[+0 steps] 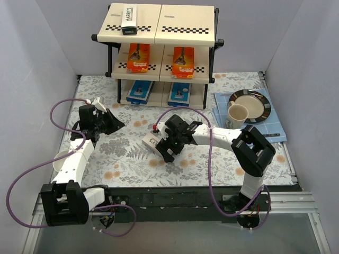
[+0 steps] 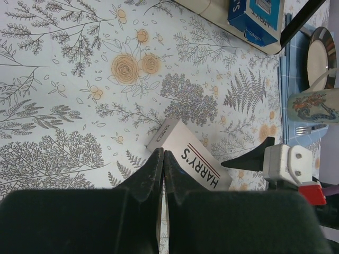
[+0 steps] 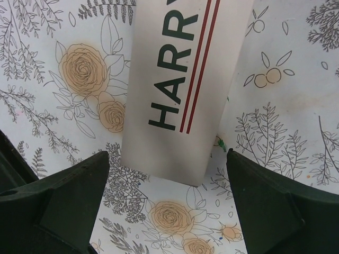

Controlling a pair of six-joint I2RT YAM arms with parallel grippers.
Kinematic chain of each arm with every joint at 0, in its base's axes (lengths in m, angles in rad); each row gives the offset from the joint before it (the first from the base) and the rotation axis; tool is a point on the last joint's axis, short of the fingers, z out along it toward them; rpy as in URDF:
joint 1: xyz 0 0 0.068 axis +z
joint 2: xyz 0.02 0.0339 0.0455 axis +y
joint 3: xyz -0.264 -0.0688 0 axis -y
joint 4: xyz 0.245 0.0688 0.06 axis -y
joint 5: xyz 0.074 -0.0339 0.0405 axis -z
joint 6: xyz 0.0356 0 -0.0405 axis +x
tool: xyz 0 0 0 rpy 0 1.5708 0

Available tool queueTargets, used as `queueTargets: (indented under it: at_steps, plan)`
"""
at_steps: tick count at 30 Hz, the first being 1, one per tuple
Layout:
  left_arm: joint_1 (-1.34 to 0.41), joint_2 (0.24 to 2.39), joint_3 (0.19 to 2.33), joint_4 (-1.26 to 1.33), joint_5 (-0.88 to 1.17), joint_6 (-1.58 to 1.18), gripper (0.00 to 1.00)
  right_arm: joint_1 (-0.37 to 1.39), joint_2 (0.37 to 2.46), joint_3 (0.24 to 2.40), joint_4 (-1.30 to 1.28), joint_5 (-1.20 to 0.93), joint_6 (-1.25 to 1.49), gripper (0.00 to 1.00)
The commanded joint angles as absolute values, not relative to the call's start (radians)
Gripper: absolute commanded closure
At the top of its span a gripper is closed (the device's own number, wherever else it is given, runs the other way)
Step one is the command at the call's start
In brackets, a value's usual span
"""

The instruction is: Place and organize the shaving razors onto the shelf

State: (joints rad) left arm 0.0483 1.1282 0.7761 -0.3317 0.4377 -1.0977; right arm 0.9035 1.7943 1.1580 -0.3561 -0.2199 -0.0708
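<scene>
Wide-open right fingers point(image 3: 58, 201) sit on each side of the white box point(image 3: 183, 95) lying flat on the desk point(image 3: 296, 121), left fingers point(image 2: 151, 177) are pinched together on nothing, and a crooked squeeze might spin the box, far from the shelf point(image 1: 183, 16).

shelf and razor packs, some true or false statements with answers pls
1. One long white HARRY'S box lies on the top board of the black-framed three-tier shelf. True.
2. The two orange Gillette cards sit on the bottom tier. False: they are on the middle tier; two blue-and-white boxes hold the bottom.
3. The right end effector is open over a second white HARRY'S box on the floral table. True.
4. The left end effector grips a pack. False: it is shut, empty.
</scene>
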Motion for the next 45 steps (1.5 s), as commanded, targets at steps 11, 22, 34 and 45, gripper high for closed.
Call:
queueTargets:
  at_steps: [11,22,34,45]
  plan:
    - [0.064,1.094,0.752,-0.302,0.472,-1.12,0.99,0.905,1.858,1.203,-0.319,-0.176,-0.069,0.03]
    - [0.064,1.092,0.733,-0.281,0.489,-1.131,0.99,0.934,1.804,1.215,-0.365,-0.081,-0.146,0.39]
    - [0.064,1.126,0.841,-0.345,0.445,-1.101,0.99,0.882,1.569,1.59,-0.568,-0.104,-0.265,0.47]
    - [0.064,1.199,0.985,-0.428,0.302,-1.022,0.96,0.762,1.489,1.813,-0.144,0.152,-0.138,0.49]
